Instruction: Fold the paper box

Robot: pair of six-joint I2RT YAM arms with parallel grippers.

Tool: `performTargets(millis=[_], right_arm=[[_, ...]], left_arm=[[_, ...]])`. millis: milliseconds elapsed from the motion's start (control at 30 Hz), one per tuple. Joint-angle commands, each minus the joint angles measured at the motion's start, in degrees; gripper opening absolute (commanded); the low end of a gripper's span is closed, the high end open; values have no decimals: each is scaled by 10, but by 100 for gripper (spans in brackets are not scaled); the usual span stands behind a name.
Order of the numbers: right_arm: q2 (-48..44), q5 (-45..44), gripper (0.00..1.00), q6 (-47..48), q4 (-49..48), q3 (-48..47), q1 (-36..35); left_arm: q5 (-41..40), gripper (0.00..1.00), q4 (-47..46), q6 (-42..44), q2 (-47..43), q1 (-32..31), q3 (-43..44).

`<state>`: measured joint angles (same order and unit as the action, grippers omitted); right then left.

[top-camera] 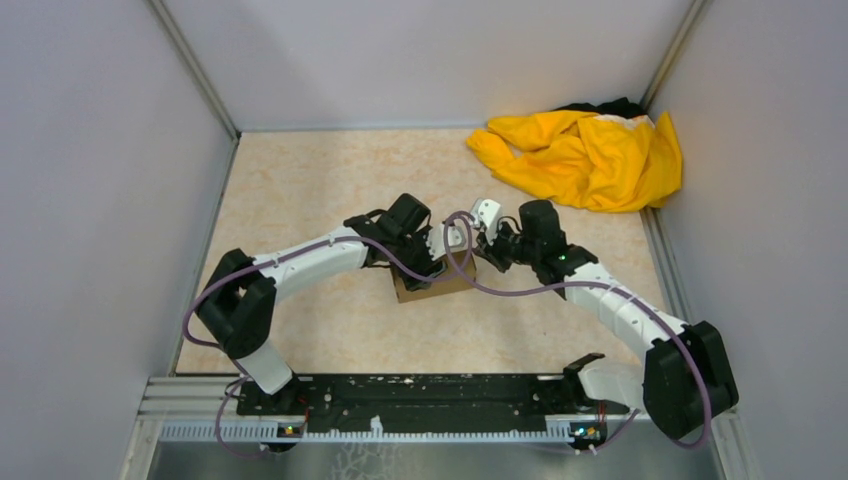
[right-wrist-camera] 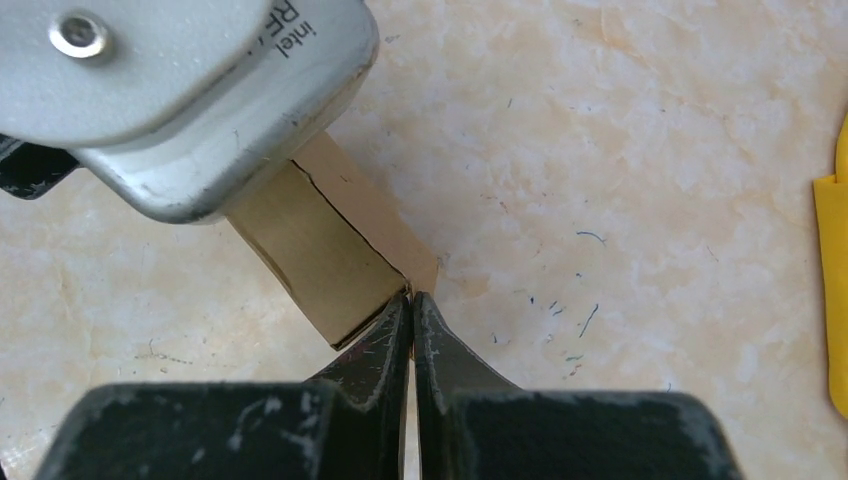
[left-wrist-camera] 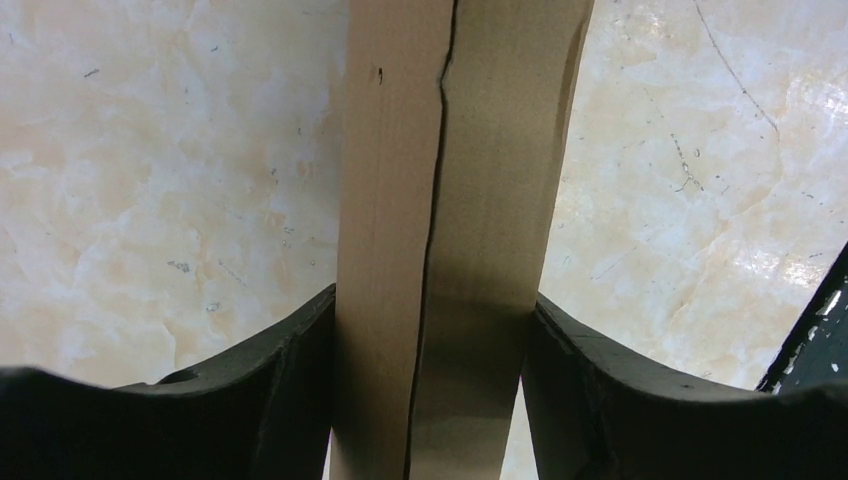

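You have matt brown cardboard in the paper box (left-wrist-camera: 390, 200), a glossy marbled surface (left-wrist-camera: 150, 150), and soft, crumpled yellow cloth (top-camera: 590, 155).

In the right wrist view, the word "intel" is being displayed in small dark rotated letters on the silver camera housing (right-wrist-camera: 190, 100). Beside it, two larger letters, seemingly "RE", are being cut off by the frame edge.

Yellow cloth (top-camera: 585, 155) crumpled far-right corner, marbled tabletop (top-camera: 320, 190)
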<state>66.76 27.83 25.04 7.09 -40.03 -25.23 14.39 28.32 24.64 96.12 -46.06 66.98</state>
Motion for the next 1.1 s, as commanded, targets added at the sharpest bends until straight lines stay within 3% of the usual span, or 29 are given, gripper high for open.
performTargets(millis=[0, 467, 1067], right_arm=[[10, 14, 0, -15, -3, -29, -41], [-7, -36, 0, -67, 7, -30, -48], [36, -71, 0, -180, 49, -89, -48]], left_arm=[[11, 66, 5, 9, 16, 0, 10], [6, 64, 9, 5, 19, -2, 13], [-28, 63, 11, 2, 13, -15, 15]])
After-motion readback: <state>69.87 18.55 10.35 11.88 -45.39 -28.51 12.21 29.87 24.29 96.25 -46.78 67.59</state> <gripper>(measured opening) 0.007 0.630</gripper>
